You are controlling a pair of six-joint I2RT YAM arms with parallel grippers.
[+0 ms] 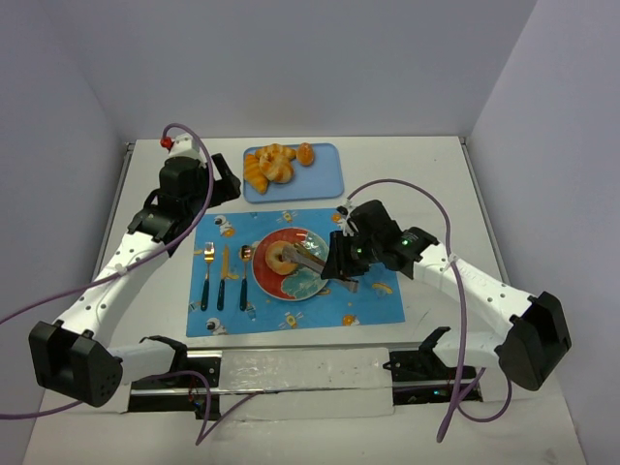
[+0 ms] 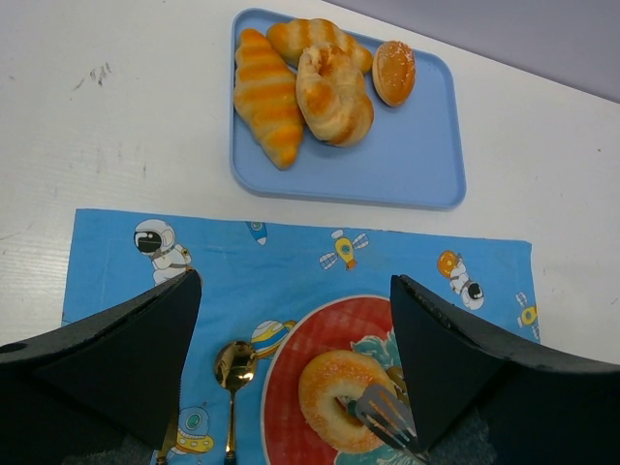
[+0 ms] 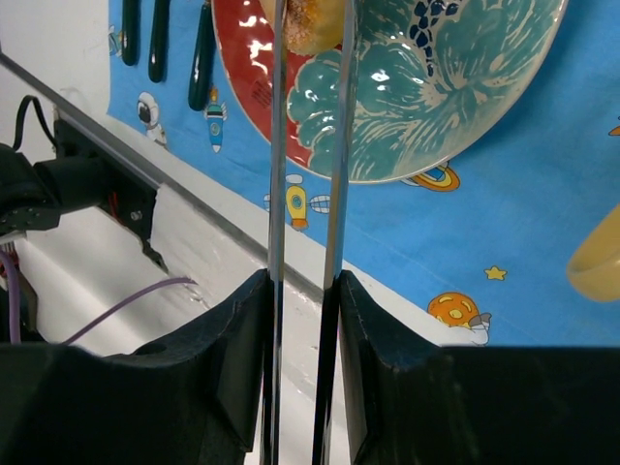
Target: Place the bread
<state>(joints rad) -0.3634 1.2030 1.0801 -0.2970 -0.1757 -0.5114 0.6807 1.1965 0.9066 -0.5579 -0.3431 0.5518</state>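
The bread [image 1: 281, 257] is a golden ring lying on the red and teal plate [image 1: 305, 288], which sits on the blue placemat. It also shows in the left wrist view [image 2: 334, 392] and at the top of the right wrist view [image 3: 310, 24]. My right gripper [image 1: 341, 274] [image 3: 302, 281] is shut on metal tongs [image 1: 312, 262] [image 3: 277, 174]. The tong tips reach the bread, one arm on each side of part of it, and one tip [image 2: 387, 417] lies over its hole. My left gripper [image 1: 225, 182] [image 2: 295, 291] is open and empty, above the mat's far left.
A blue tray [image 1: 325, 174] [image 2: 417, 165] with croissants [image 2: 266, 97] and a small round bun [image 2: 393, 72] stands behind the placemat [image 1: 368, 310]. A fork [image 1: 206, 276], knife [image 1: 223, 279] and gold spoon [image 1: 244, 281] [image 2: 233, 366] lie left of the plate.
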